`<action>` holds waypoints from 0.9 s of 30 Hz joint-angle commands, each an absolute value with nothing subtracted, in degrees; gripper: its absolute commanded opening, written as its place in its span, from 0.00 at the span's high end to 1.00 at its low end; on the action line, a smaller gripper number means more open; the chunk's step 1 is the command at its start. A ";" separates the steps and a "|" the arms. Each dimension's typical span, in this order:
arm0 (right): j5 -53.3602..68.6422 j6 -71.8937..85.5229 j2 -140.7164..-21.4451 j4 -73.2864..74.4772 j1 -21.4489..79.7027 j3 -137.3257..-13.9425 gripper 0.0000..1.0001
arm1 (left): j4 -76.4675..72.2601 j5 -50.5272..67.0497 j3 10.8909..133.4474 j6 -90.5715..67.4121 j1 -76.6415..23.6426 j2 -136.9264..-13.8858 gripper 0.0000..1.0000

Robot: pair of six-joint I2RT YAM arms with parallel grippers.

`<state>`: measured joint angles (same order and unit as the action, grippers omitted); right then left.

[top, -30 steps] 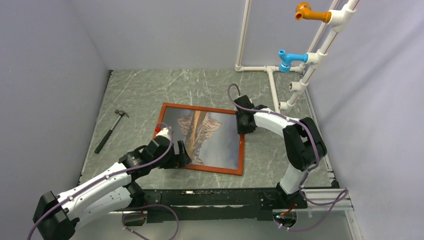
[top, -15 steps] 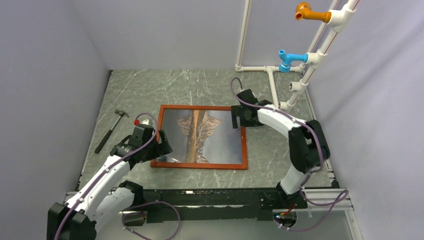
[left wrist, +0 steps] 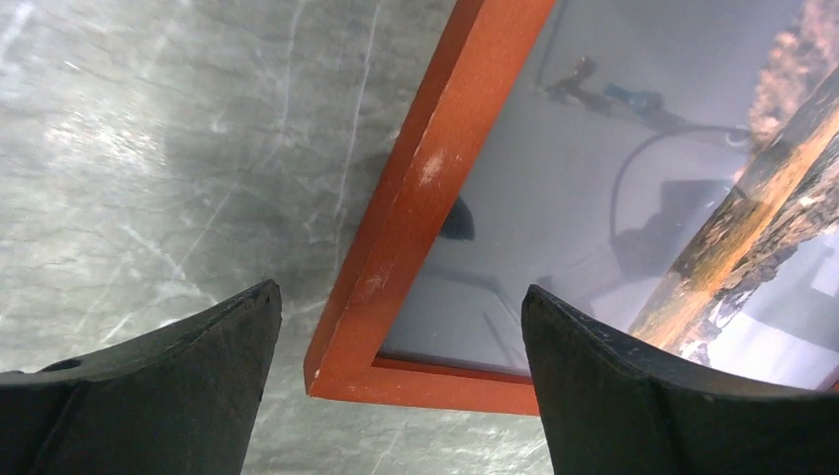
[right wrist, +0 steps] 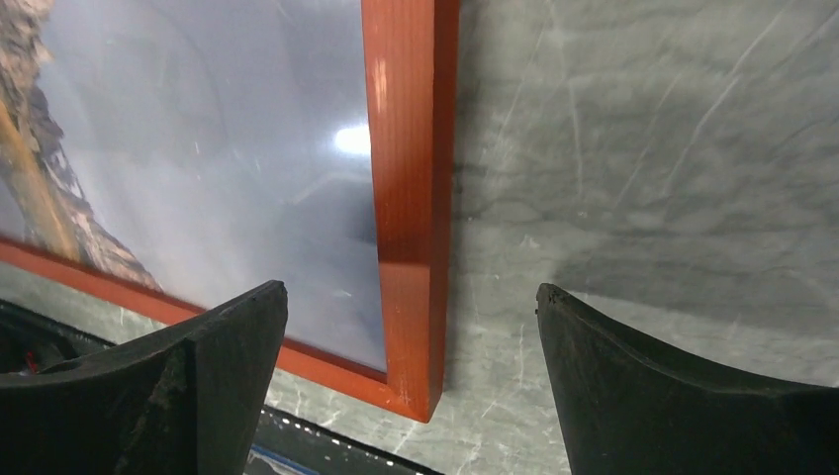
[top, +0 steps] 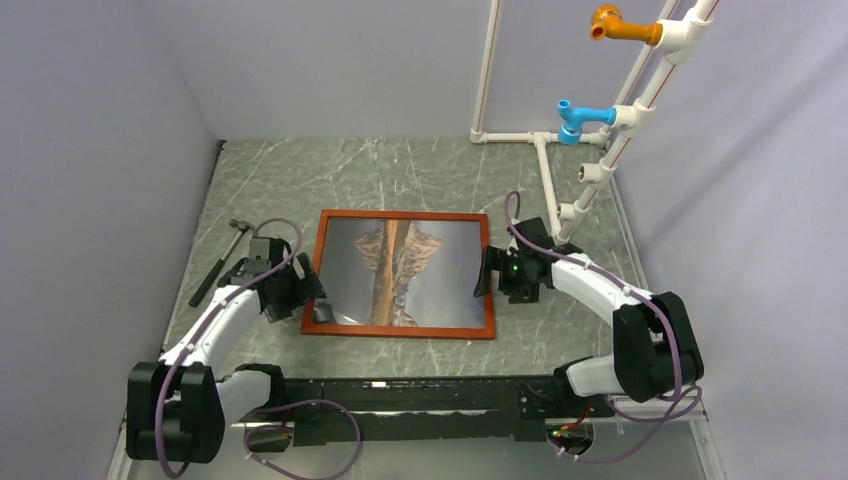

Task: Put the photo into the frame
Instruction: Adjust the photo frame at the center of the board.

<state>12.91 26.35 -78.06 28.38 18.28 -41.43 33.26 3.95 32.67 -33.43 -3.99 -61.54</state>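
Left gripper [top: 303, 290] and right gripper [top: 484, 275] are both seen with jaws spread wide, and nothing is held by either. A second ago the right gripper was closed at the far right corner of the frame [top: 400, 331], which lay skewed on the tabletop [top: 300, 170]. That grip has since been let go, both arms have been drawn back to the sides, and the frame has been left square to the near edge. The photo [top: 395, 270] is seen face up inside the moulding, with reflections across it that suggest glazing. The placement is judged not to be done yet, with both grippers poised at the frame to close on it again.

The frame lies flat between the two grippers. Its near left corner is seen between the left fingers in the left wrist view. Its right rail and near right corner are seen between the right fingers in the right wrist view. No contact with the moulding is apparent on either side. A hammer [top: 222, 258] lies well apart, to the left.
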 commanded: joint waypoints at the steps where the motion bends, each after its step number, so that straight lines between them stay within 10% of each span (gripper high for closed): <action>1: 18.57 28.21 -77.20 24.28 19.11 -39.36 0.02 | 27.78 9.73 29.99 -32.49 -3.52 -62.63 0.08; 12: 15.81 26.39 -93.25 24.55 24.96 -55.41 0.03 | 23.71 19.46 21.06 -37.51 -4.36 -56.82 0.48; 27: 6.57 20.10 -118.66 33.58 25.52 -91.17 0.02 | 20.31 15.26 14.96 -56.64 -29.10 -44.94 0.57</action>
<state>3.46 19.11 -116.40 31.22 22.63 -86.54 23.86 10.66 15.20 -48.07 -20.88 -43.72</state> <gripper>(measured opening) 0.975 0.431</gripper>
